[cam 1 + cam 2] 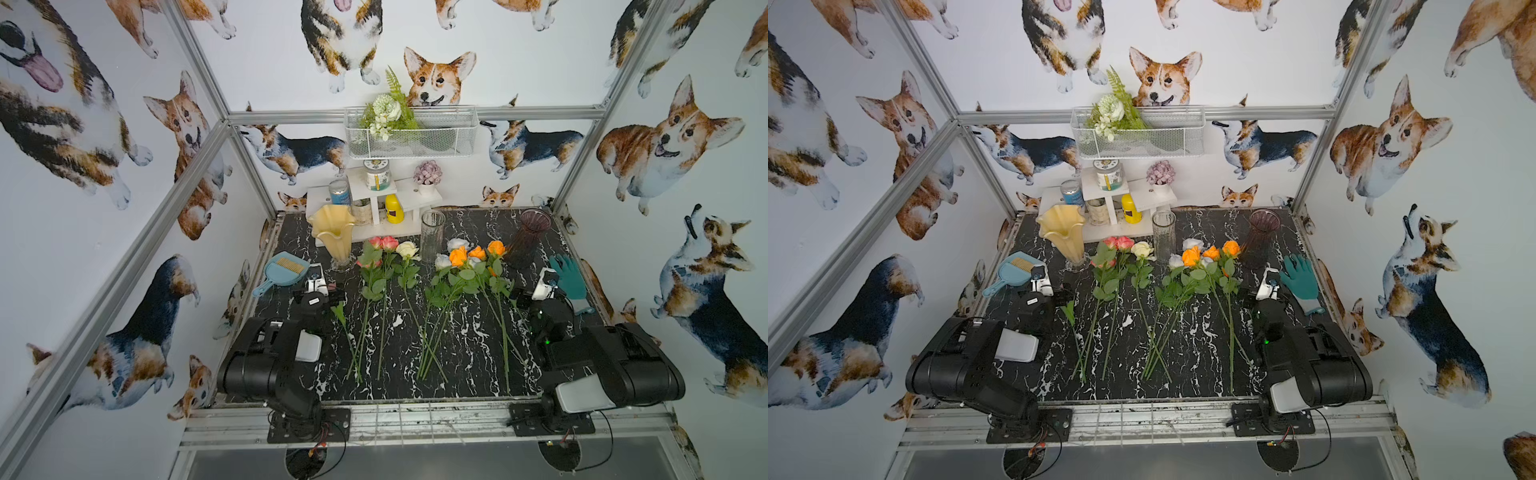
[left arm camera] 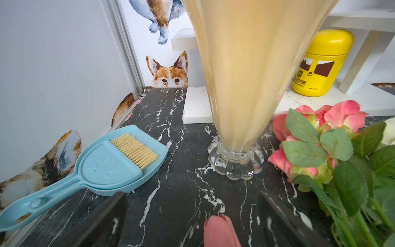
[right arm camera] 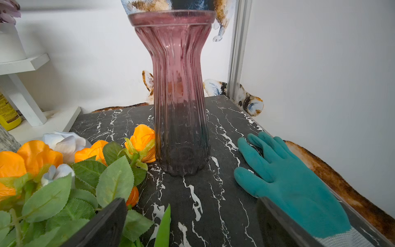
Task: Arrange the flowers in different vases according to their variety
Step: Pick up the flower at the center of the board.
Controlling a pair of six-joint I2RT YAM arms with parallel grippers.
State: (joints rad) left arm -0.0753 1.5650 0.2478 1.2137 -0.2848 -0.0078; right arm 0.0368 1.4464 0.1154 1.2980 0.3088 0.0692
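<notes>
We see the flowers lying flat on the black marbled table, with their heads toward the far side and their stems running to the near edge. None stands in a vase yet. The pink roses lie left of centre, with a cream rose just to their right. Further right, orange roses and pale white flowers form a mixed bunch with crossing stems.

The vases stand upright along the far part of the table. The cream vase is at the left, the clear glass vase is in the middle, and the purple vase is at the right. One orange head lies just beside the purple vase's foot.

The left gripper sits low over the table on the near side of the cream vase, its fingers spread wide. The head of a pink tulip lies between them, not pinched. The right gripper faces the purple vase from the near side. Its fingers are also spread wide and pinch nothing, and a green leaf tip shows between them.

A blue dustpan holding a brush lies at the left edge of the table. A teal glove lies at the right edge. A white shelf with a yellow bottle stands at the far side.
</notes>
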